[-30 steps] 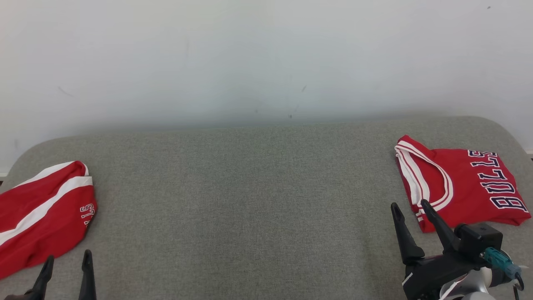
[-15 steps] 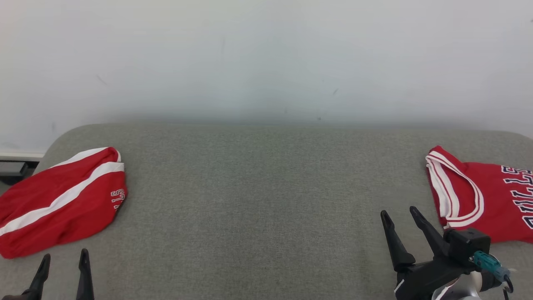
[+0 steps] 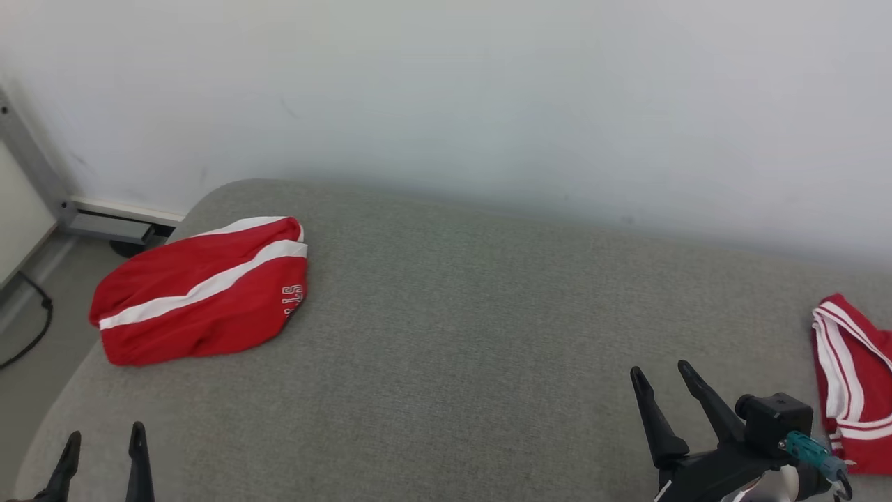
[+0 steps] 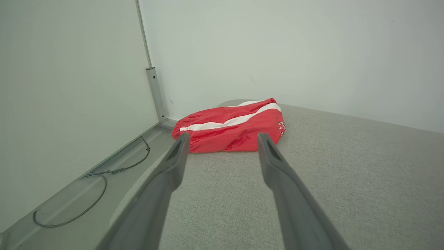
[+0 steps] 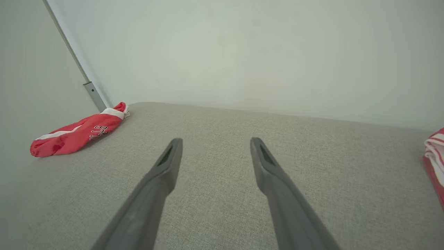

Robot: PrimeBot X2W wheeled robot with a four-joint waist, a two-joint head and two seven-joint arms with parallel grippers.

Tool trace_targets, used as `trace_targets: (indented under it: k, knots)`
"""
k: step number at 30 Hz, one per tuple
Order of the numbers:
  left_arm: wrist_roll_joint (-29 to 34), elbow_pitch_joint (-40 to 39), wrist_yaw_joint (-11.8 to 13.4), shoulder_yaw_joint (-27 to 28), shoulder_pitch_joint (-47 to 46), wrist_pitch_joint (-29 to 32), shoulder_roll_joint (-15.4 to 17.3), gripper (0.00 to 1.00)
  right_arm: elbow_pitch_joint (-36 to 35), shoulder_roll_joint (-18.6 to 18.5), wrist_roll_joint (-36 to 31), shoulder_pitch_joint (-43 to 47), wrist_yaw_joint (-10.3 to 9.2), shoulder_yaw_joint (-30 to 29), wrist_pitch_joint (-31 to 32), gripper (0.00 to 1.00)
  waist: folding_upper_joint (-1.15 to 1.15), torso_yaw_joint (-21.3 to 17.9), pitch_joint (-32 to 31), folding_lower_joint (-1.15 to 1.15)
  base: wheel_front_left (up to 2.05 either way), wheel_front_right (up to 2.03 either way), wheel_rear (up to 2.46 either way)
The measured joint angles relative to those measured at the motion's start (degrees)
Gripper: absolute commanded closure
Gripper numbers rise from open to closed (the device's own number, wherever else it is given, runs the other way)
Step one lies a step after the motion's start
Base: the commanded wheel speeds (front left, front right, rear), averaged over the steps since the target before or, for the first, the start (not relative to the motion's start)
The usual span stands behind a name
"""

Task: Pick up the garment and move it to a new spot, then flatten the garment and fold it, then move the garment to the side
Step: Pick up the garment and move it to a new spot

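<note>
View swung left, garment — perhaps shorts — near edge

Two red garments, two hands, one grey cushion.

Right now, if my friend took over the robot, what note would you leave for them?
Left gripper: open, empty, low at the near left edge.
Right gripper: open, empty, over the grey cushion.
Red shorts: bunched at the far left corner, untouched.
Red jersey: at the right side, cut off by the frame.
Done: probably the jersey, set aside.
To do: likely pick up the shorts, move, flatten, fold, set aside.
</note>
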Motion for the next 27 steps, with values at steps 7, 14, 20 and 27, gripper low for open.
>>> trace_targets:
  k: [7, 14, 20, 27]
  knots:
    - [-0.08, -0.3, 0.52, 0.2, 0.69, 0.2, 0.45, 0.0, 0.58, -0.08, 0.32, 0.03, 0.0, 0.76, -0.26, 0.0, 0.0, 4.74, -0.59, 0.0, 0.0, 0.0, 0.0]
    - [-0.19, -0.99, 1.09, 0.33, 1.21, 0.44, 0.85, 0.0, 0.91, -0.1, 0.82, 0.02, 0.0, 1.7, -0.68, 0.0, 0.01, 8.33, -1.21, 0.0, 0.0, 0.0, 0.0]
    - [-0.4, -1.48, 1.52, 0.32, 1.67, 0.44, 1.03, 0.0, 1.13, -0.08, 1.05, 0.02, 0.0, 1.86, -0.69, 0.0, 0.01, 9.79, -1.62, 0.0, 0.0, 0.0, 0.0]
    - [-0.71, -1.67, 1.6, 0.33, 1.57, 0.35, 1.24, 0.0, 1.16, -0.14, 1.11, -0.08, 0.0, 2.5, -0.63, 0.0, 0.01, 9.3, -1.41, 0.0, 0.0, 0.0, 0.0]
